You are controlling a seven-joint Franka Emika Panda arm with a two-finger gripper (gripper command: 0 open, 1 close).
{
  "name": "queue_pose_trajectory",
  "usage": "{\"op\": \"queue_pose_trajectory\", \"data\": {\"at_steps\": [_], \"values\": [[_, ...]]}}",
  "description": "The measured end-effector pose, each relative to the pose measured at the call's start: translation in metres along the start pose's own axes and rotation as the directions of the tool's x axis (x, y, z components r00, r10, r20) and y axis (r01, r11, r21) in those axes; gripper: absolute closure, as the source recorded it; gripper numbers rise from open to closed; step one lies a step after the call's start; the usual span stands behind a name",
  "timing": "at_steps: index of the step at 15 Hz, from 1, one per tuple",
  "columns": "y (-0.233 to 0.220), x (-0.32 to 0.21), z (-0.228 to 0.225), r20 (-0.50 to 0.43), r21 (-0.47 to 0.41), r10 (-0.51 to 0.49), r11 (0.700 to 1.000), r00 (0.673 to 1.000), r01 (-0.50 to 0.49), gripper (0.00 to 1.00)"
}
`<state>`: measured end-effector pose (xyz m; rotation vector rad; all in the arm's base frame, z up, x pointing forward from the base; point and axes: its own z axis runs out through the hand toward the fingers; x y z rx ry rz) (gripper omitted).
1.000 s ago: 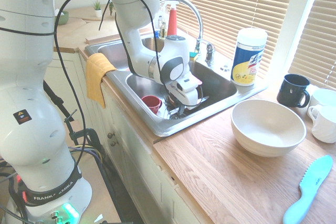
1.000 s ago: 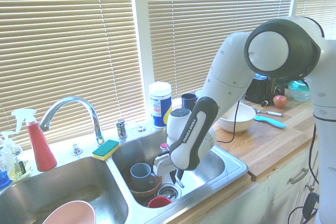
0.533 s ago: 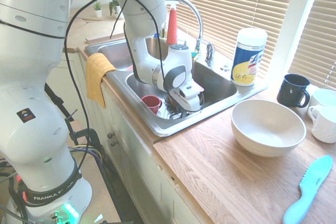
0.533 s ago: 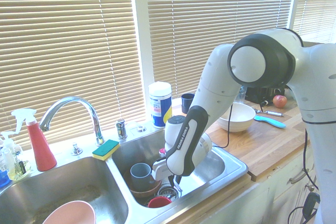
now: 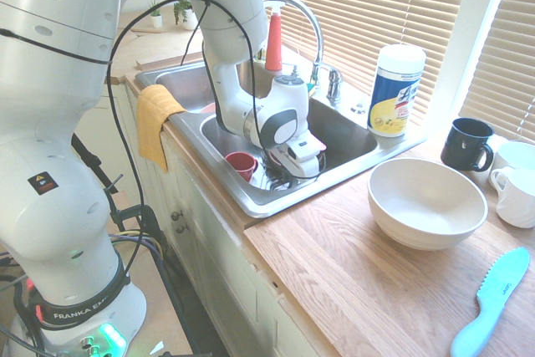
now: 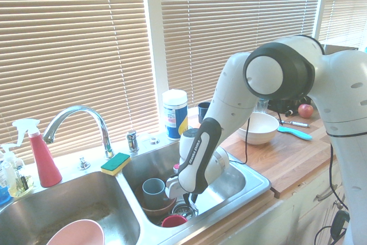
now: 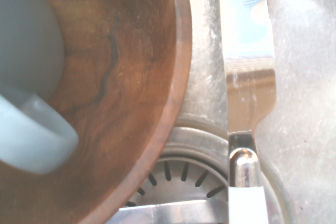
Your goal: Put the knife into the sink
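Observation:
The sink (image 5: 219, 175) (image 6: 253, 184) is a steel double basin, and my gripper (image 5: 285, 175) (image 6: 191, 198) is low inside its right basin, just above the drain. It is shut on the knife (image 7: 247, 103). The wrist view shows the silver blade and pale handle reaching out over the basin floor, beside the drain grate (image 7: 181, 176). From outside, the knife is only a thin sliver under the hand. A brown wooden bowl (image 7: 121, 77) (image 6: 158, 206) with a grey-blue mug (image 6: 153, 189) in it stands right next to the blade.
A red cup (image 5: 242, 163) sits in the same basin near the front wall. A yellow cloth (image 5: 155, 119) hangs over the rim. On the wooden counter stand a white bowl (image 5: 426, 202), a teal knife (image 5: 493, 298) and a dark mug (image 5: 466, 144), and a wipes canister (image 5: 395, 89) stands on the sink's steel ledge.
The arm has sunk lower, taking the gripper and the knife deeper into the right basin, close to the drain. The jaws have stayed shut.

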<state>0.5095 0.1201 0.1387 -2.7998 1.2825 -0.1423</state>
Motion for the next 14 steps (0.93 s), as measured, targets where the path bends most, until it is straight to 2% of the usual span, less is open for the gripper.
{"op": "queue_pose_trajectory", "data": {"at_steps": [8, 10, 14], "values": [[-0.005, 0.006, -0.007, -0.006, 0.012, 0.003, 1.0, 1.0, -0.003, 0.0], [-0.012, 0.013, -0.037, -0.022, 0.019, -0.004, 1.0, 1.0, 0.004, 0.0], [-0.021, 0.018, -0.143, -0.023, 0.0, -0.04, 0.999, 0.999, 0.04, 0.0]]}}
